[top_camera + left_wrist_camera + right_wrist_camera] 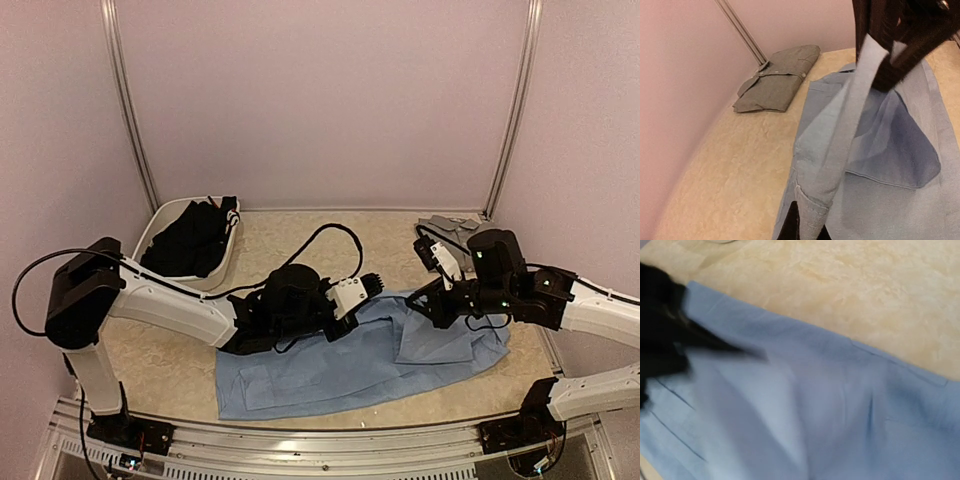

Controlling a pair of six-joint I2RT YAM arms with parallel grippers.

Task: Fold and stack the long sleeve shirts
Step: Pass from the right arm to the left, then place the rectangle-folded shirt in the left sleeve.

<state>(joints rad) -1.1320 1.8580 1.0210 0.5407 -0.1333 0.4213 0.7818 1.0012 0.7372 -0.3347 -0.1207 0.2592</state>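
Here, light blue shirt (350, 365) just beside table's (300, 232) near edge.

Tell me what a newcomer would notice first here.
A light blue shirt sprawls across the middle of the table, one sleeve stretched between the left arm's fingers and the right arm's fingers. A folded grey shirt sits in the far right corner; a black garment fills the white tub at far left.

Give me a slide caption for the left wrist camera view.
Sleeve of the light blue shirt stretched between left hand and right hand; grey shirt lies folded beyond.
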